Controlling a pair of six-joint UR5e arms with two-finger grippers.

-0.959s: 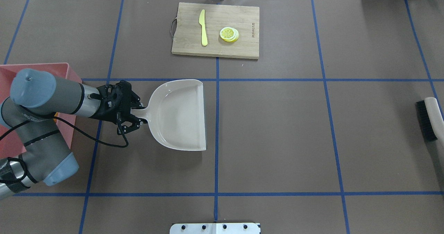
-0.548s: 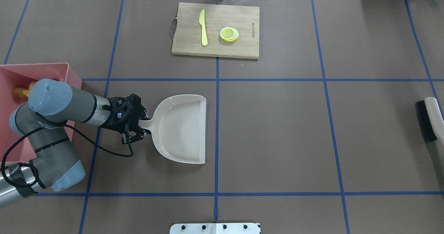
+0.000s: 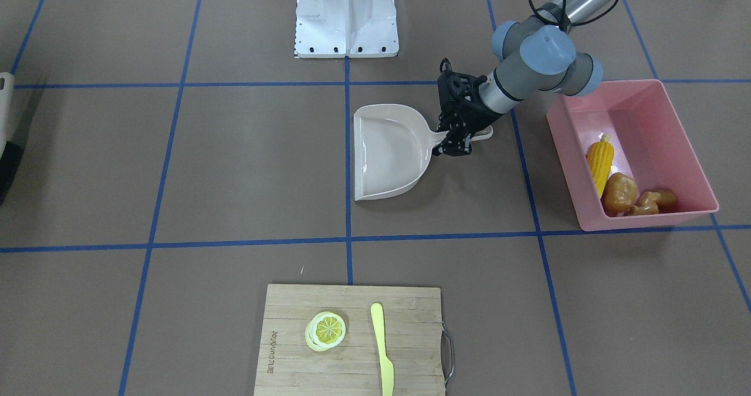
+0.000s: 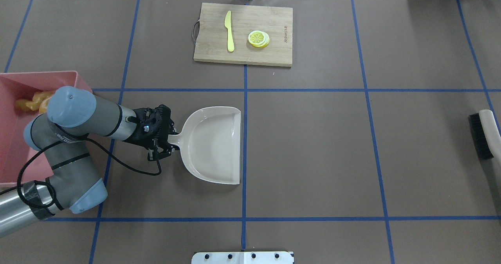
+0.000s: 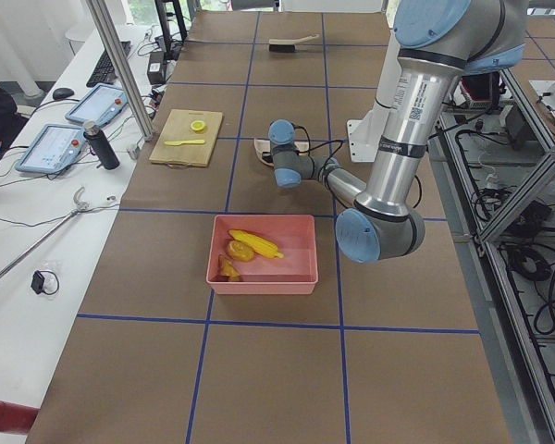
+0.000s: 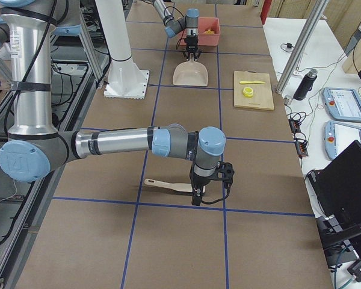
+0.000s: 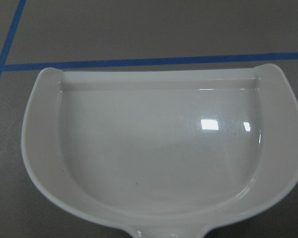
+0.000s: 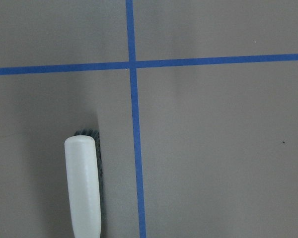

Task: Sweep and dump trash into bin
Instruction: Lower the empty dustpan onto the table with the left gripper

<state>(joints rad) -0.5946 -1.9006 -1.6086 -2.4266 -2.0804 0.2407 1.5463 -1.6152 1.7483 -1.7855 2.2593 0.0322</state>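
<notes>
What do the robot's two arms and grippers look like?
The left arm and right arm are silver-grey tubes with blue joint caps. The left gripper and right gripper are black skeletal two-finger frames. A black cable loops beside the left wrist.

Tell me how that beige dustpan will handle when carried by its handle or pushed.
The dustpan looks stiff: gripped only at its handle by the left pincer, its pan shows no bend. Its glossy inside, with bright reflections in the left wrist view, suggests smooth plastic, so loads would probably slide off easily. Wide and shallow, it seems unlikely to tip.
</notes>
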